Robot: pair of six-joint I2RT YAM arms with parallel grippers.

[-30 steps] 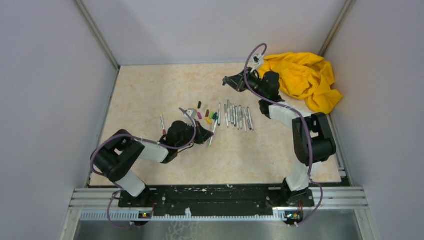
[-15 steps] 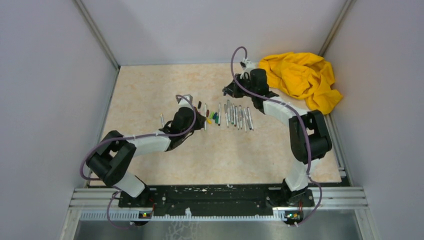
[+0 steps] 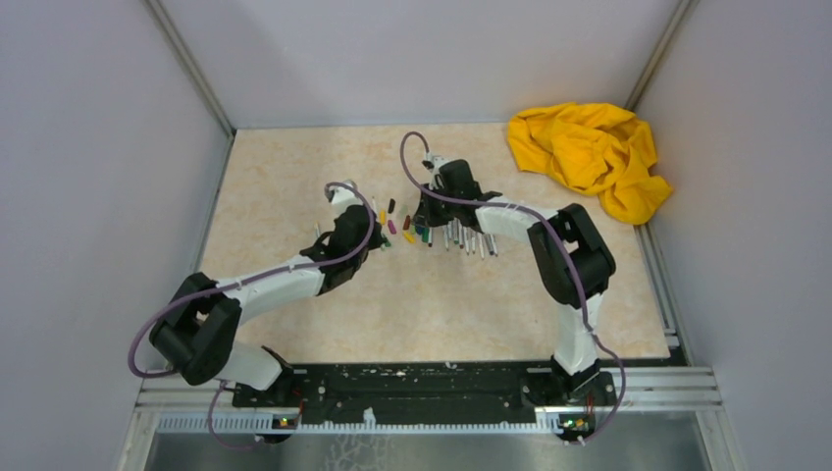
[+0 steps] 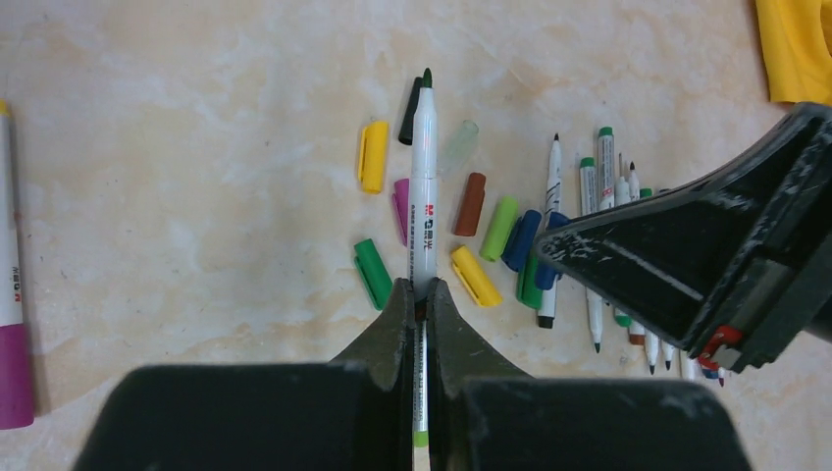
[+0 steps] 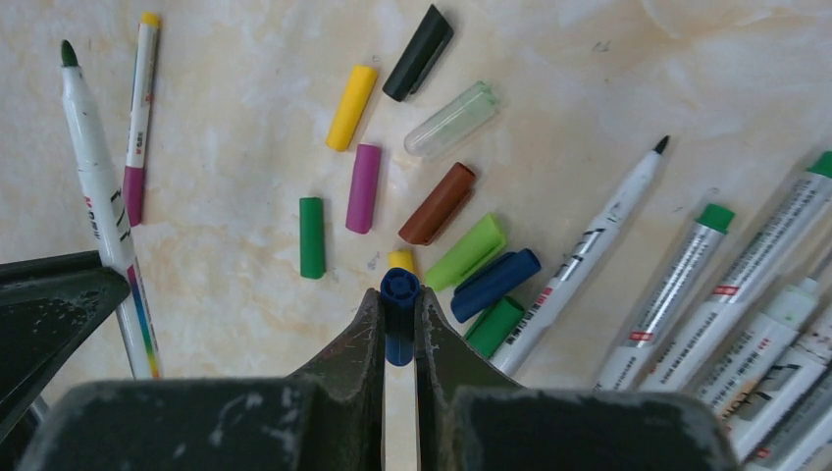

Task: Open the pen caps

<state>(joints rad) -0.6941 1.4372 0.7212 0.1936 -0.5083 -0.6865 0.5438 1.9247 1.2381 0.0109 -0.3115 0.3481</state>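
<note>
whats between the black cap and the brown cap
The clear cap lies between the black cap and the brown cap, seen best in the right wrist view.

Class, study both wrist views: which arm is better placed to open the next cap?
Right. Its jaws grip a loose blue cap, ready to set down. The left jaws hold a green pen, tip already bare.
</note>
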